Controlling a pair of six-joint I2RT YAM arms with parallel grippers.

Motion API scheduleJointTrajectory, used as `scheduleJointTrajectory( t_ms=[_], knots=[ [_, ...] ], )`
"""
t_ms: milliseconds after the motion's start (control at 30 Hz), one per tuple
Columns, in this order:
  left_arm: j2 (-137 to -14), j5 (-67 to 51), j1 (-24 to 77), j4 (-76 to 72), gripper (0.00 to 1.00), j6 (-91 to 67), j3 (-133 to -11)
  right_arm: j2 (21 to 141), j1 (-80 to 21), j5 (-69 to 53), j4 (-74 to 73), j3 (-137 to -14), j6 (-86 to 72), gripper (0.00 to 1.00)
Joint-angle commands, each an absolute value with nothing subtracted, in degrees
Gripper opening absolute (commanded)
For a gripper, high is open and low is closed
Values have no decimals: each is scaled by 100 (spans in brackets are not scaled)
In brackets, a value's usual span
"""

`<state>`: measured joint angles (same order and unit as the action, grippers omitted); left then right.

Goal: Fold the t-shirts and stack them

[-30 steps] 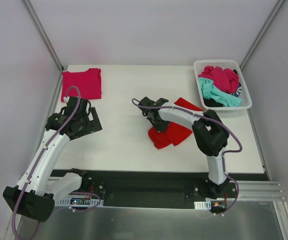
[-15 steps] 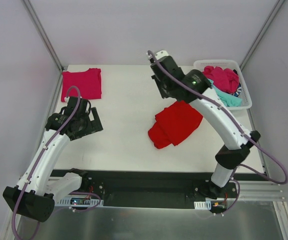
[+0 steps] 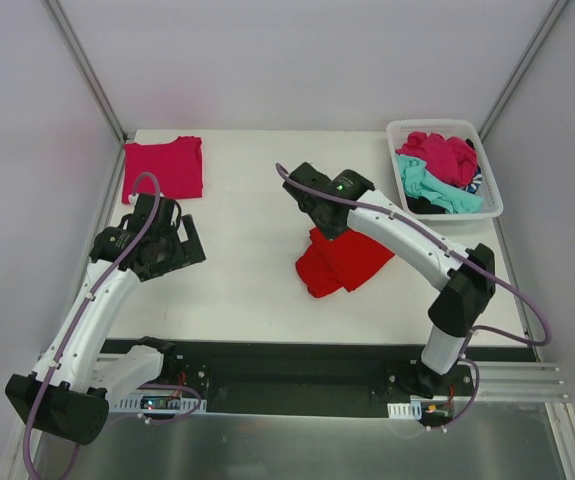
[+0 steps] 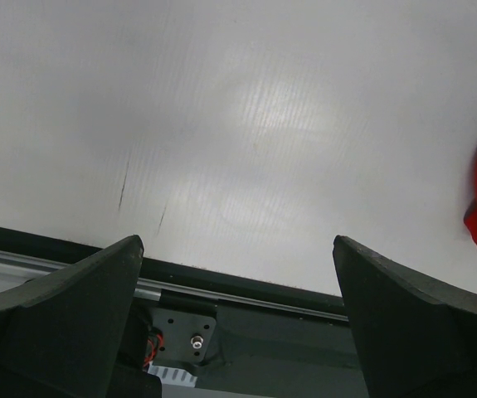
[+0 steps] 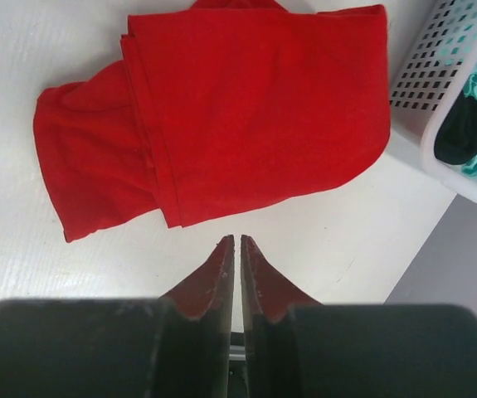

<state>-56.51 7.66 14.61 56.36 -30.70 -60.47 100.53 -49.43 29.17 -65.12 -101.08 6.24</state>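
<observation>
The red t-shirt [image 5: 255, 124] lies folded on the right half of the table [image 3: 247, 200]; your right gripper [image 5: 237, 240], swung clear a moment ago, is back over its far edge, jaws nearly together on nothing. Your left gripper [image 4: 236, 245] waits wide apart. More folding of the red t-shirt looks next.
</observation>
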Motion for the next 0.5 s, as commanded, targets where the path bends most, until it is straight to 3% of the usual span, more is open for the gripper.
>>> scheduleJointTrajectory(
  t_ms=[0,200,467],
  knots=[
    [-5599,765,1494,5634,99,-3129,-6012,10080,-4931,2760,-6197,-10002,545,13],
    [-5607,782,1494,5643,99,-3111,-5985,10380,-4913,2549,-5942,-9809,536,44],
    [-5608,800,1494,5634,99,-3103,-5994,10994,-4860,2356,-5801,-9949,589,46]
  ],
)
